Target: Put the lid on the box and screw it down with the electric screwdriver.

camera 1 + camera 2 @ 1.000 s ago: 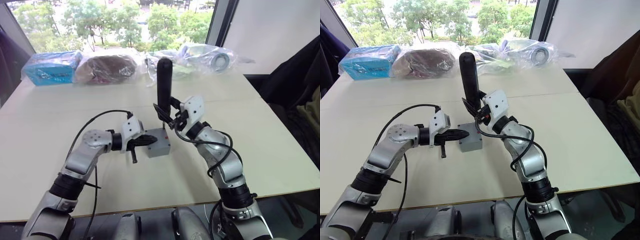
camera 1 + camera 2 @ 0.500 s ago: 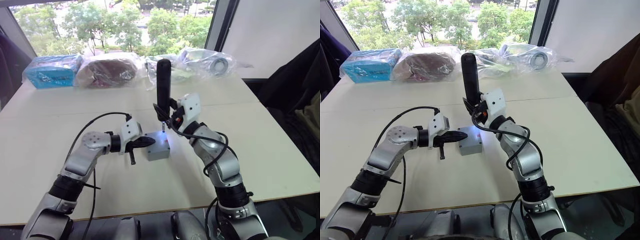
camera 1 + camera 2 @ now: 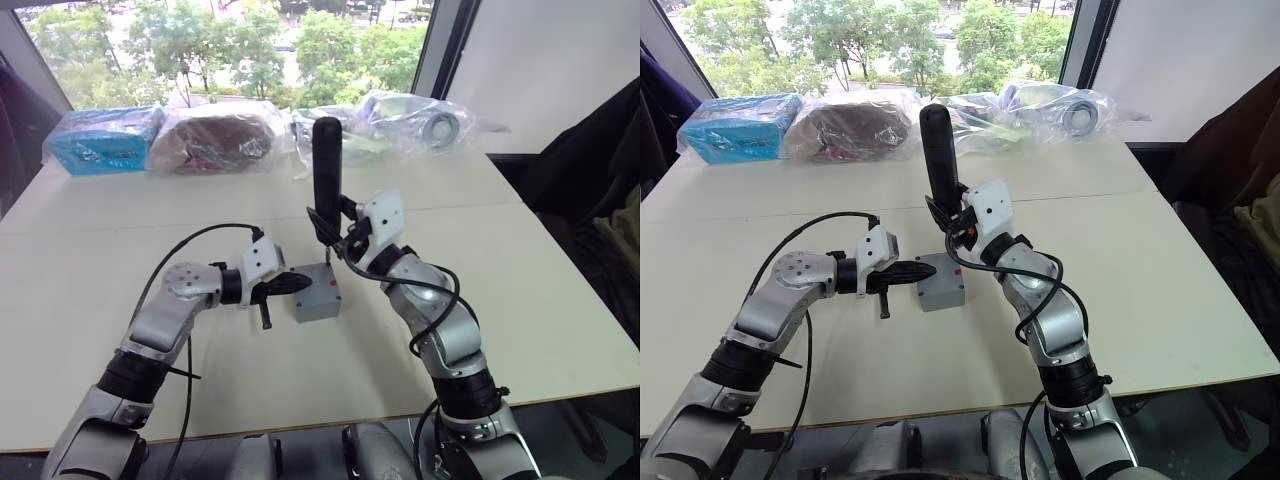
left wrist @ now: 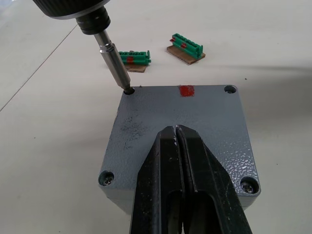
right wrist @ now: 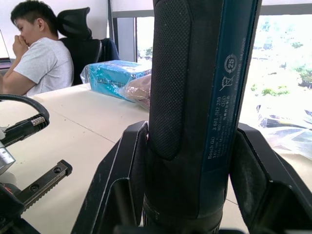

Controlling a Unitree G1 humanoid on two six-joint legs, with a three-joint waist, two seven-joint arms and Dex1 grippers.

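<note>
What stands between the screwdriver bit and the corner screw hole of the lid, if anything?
Nothing visible. The electric screwdriver, held upright in the right gripper, has its bit already at the corner hole of the lid. The shut left gripper rests away from that corner.

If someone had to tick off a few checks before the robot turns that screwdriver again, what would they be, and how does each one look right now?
1. Lid sits flush and square on the box: ok.
2. Left gripper, shut, presses on the lid to steady it: ok.
3. Electric screwdriver clamped upright in the right gripper: ok.
4. Bit tip is in the far corner hole: ok.
5. Screws sit in the two near corners: ok.
6. Screw under the bit fully driven: cannot tell.
</note>
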